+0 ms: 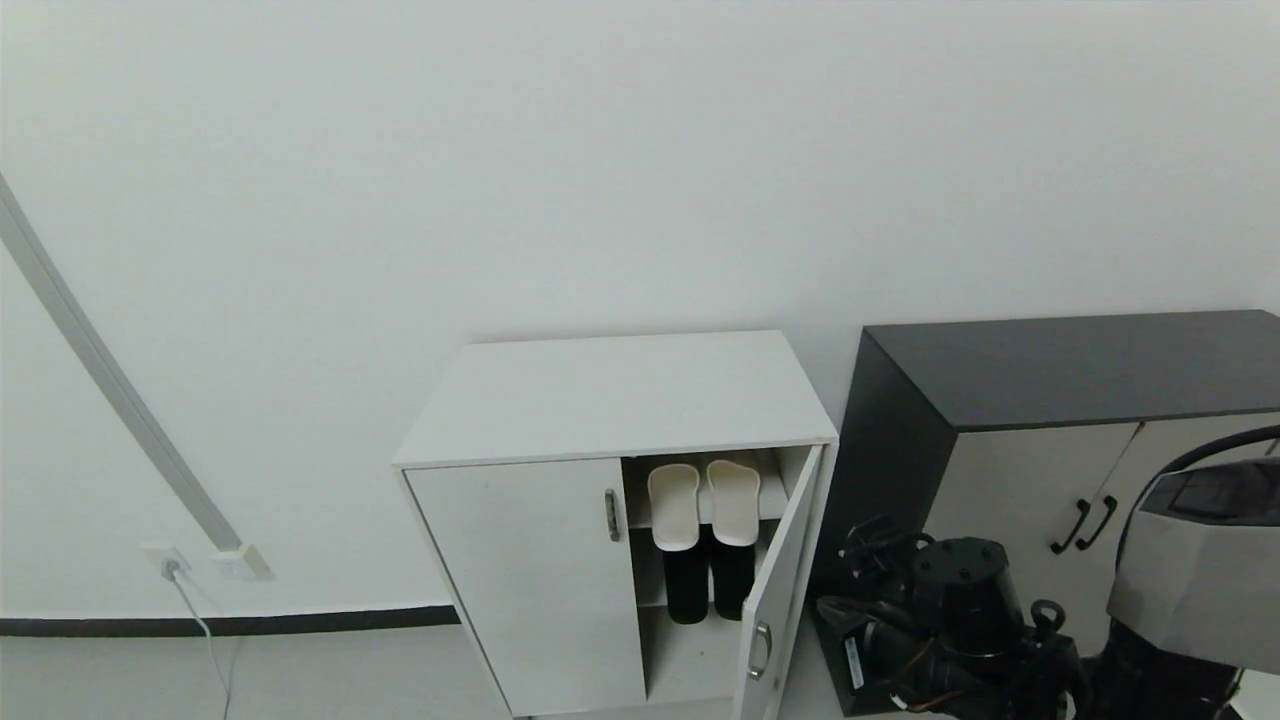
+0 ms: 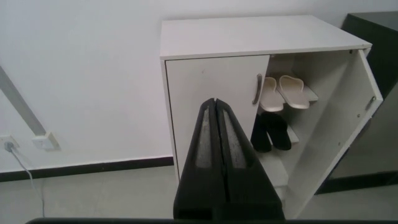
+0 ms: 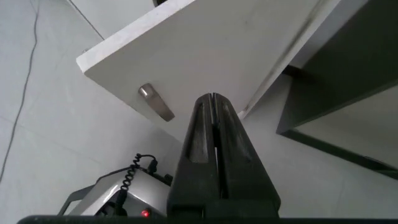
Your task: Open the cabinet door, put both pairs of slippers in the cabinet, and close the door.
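The white cabinet point(image 1: 620, 395) stands in the lower middle of the head view against a pale wall, on a grey floor point(image 1: 300, 670). Its left door point(image 1: 530, 580) is closed, with a small metal handle point(image 1: 611, 515) at its inner edge. Its right door point(image 1: 785, 580) is swung out towards the camera, so the right half of the cabinet is open to sight.

Both pairs of slippers are already inside. The white slippers point(image 1: 733, 500) lie side by side on the upper shelf, ends sticking out past the shelf edge. The black slippers point(image 1: 686, 585) sit directly below them on the middle shelf. The lowest compartment has nothing on it.

The left gripper point(image 2: 214, 106) has its fingers pressed together with nothing between them. It is held in free air, well apart from the cabinet and pointing at the closed left door.

The right gripper point(image 3: 213, 102) is also closed tight and empty. It is close before the outer face of the open door, just beside the door handle point(image 3: 155, 102). Whether it touches the panel cannot be told.

A dark cabinet point(image 1: 1080, 365) with pale doors fills the right of the head view, just beside the white one. At lower left, a wall socket point(image 1: 165, 560) has a cable point(image 1: 205, 630) hanging to the floor, and a grey conduit point(image 1: 110, 380) runs diagonally up the wall from it.
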Robot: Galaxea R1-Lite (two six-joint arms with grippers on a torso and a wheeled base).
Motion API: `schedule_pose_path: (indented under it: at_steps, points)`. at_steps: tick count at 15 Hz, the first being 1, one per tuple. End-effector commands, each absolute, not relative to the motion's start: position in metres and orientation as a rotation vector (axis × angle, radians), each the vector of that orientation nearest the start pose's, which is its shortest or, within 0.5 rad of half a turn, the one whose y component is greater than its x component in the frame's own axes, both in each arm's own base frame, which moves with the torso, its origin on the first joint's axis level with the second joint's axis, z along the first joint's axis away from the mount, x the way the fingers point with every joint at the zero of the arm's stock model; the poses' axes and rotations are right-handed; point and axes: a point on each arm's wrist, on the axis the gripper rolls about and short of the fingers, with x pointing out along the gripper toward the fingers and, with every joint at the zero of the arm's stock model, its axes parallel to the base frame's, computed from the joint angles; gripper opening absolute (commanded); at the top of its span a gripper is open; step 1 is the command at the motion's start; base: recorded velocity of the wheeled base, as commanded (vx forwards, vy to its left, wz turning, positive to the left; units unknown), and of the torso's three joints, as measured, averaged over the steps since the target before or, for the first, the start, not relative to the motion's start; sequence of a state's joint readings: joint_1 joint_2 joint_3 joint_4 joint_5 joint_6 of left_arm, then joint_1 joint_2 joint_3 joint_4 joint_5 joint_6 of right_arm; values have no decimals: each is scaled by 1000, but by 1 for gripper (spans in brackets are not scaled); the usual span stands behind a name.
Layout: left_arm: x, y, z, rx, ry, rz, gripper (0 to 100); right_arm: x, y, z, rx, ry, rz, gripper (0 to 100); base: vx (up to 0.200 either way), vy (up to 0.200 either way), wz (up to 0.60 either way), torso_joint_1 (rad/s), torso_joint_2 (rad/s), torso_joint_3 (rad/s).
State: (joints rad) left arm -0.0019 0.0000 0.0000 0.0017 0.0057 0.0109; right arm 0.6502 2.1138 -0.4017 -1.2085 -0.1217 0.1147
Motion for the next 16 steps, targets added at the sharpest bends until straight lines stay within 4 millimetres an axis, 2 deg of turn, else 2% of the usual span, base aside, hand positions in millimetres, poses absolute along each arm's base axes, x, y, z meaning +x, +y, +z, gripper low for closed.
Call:
schedule_pose_path:
  at_steps: [1, 16]
  points:
    - [-23, 0, 75, 11, 3, 5, 0, 243, 180, 12, -87, 522, 482, 0, 0, 0, 0, 0, 0, 0]
    - [-23, 0, 75, 12, 3, 5, 0, 315, 221, -13, -38, 412, 467, 0, 0, 0, 0, 0, 0, 0]
